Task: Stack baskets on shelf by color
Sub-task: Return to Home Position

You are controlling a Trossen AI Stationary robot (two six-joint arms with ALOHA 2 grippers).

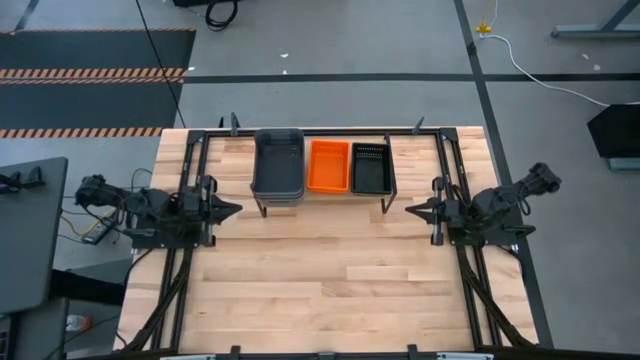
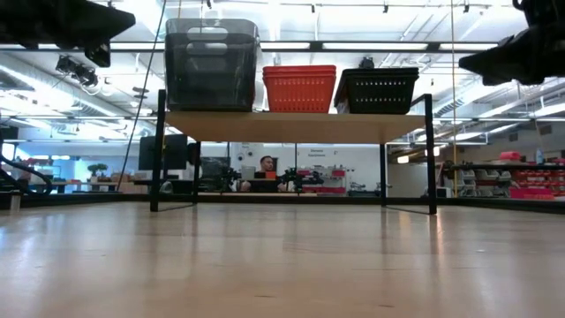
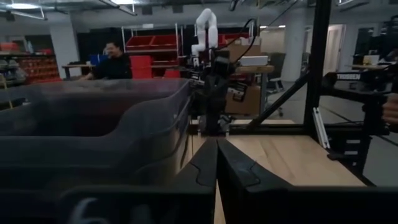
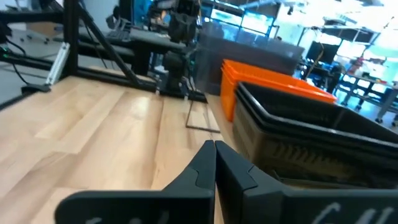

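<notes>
Baskets (image 1: 330, 166) stand colour-stacked on the shelf (image 2: 296, 126), probably light, stiff plastic you'd pinch by a rim, while left gripper (image 1: 232, 210) and right gripper (image 1: 412, 210) hold fingers (image 3: 202, 167) clenched, empty, at the worktop (image 1: 330, 285) sides.

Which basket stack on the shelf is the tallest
The grey stack, leftmost on the shelf in the high view; it rises clearly above the orange stack and the black stack.
</notes>
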